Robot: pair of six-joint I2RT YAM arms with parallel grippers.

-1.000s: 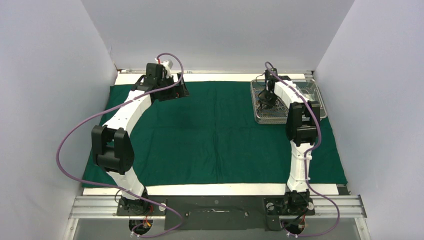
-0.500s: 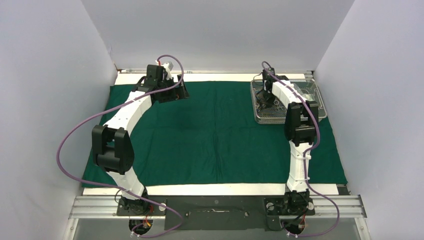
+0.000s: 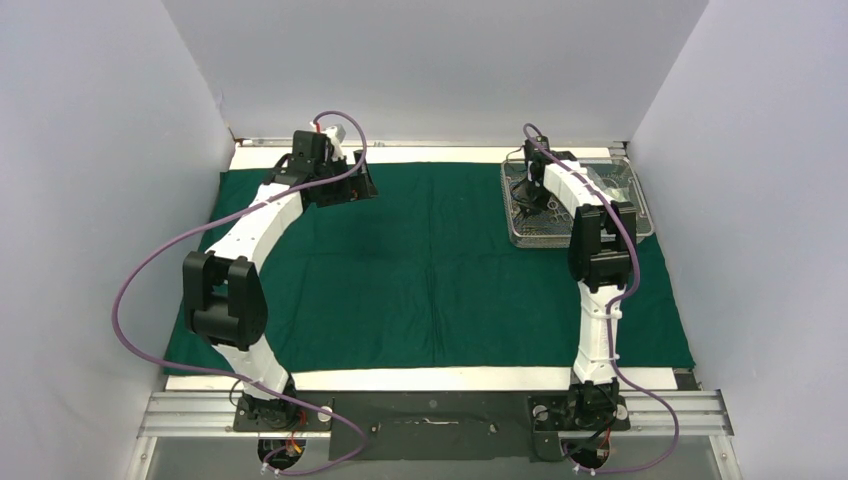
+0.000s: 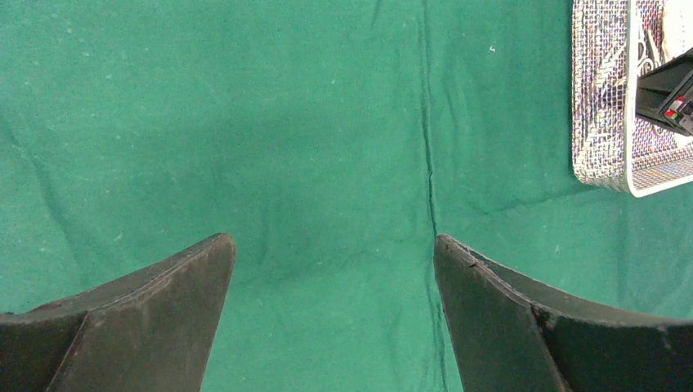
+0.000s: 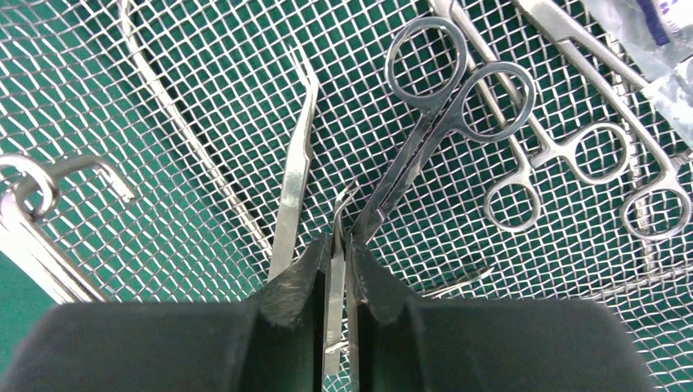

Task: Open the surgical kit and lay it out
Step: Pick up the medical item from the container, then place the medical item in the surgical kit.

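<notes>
The dark green cloth lies spread flat over the table. At its far right stands the silver wire-mesh tray, which also shows in the left wrist view. My right gripper reaches down into it. In the right wrist view, the right gripper is shut on thin curved-tip steel tweezers. Another pair of tweezers lies just left of them. Ring-handled forceps lie to the right. My left gripper hangs open over bare cloth at the far left, holding nothing.
More ring-handled instruments and clear packets lie at the tray's right side. Hooked steel tools lie at its left. White walls close in the table on three sides. A crease runs down the cloth.
My right gripper has shifted a little to the left inside the tray and its jaws have closed on the tweezers. The left arm has not moved.
</notes>
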